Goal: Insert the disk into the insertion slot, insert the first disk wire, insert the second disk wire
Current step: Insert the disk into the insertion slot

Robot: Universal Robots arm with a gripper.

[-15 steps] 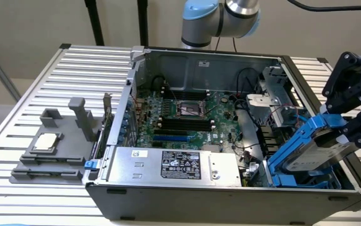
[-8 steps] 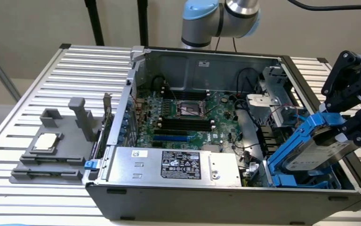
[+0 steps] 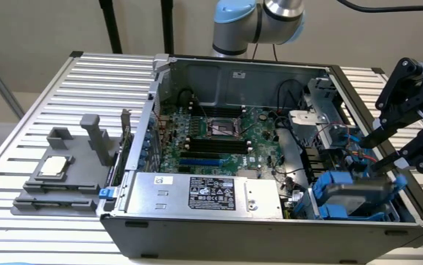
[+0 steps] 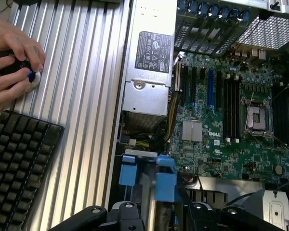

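**Disk position.** The disk (image 3: 354, 193) is still above the insertion slot (image 3: 327, 212), just beside the power supply box (image 3: 204, 193), on the exterior view's right of it. Its top face looks tilted, so it is probably not seated flat, though the angle is hard to judge.

**Gripper.** The gripper (image 3: 389, 164) is up above the disk. In the wrist view the blue carrier (image 4: 156, 178) sits directly under it. The gripper is not clamped on the carrier but standing clear of it.

**Handling.** Treat the disk as a stiff, dense block that is heavy for its size and sensitive to shock. The metal faces are likely smooth and slippery, and the plastic carrier will flex under load. Take hold across the two long carrier edges, away from the labelled face and the connector end. Push squarely along the rails, since a skewed push may jam.
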